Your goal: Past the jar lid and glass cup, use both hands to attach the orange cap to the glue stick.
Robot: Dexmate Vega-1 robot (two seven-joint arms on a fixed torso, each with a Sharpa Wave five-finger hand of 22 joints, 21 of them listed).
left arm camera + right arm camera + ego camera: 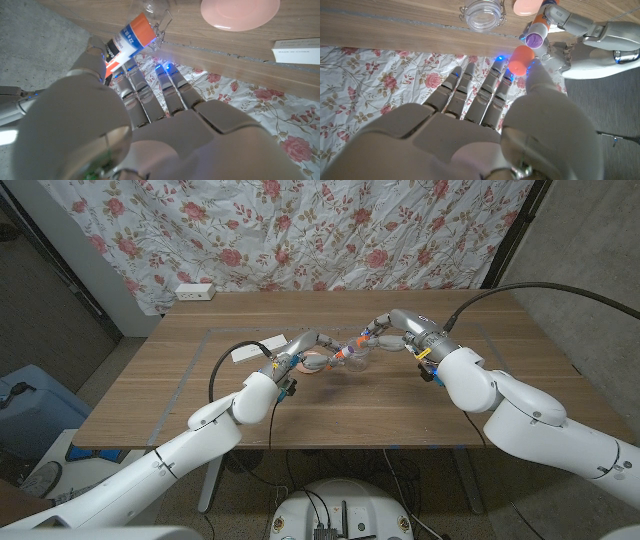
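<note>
Right hand [485, 130] pinches the orange cap [519, 60] just short of the glue stick [540, 27] held up by my left hand [150, 130] above the worktop [200, 395]; cap not yet seated.

Glass cup [155, 6] cut off by edge.

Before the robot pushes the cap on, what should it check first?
1. Left hand holds the glue stick: ok.
2. Right hand holds the orange cap in its fingers: ok.
3. Cap already on the stick: not ok, a gap shows between them.
4. Cap's opening faces the stick's purple tip: cannot tell.
5. Glass cup is out of the way: ok, it stands apart on the table.
6. Jar lid is apart from the hands: ok.
</note>
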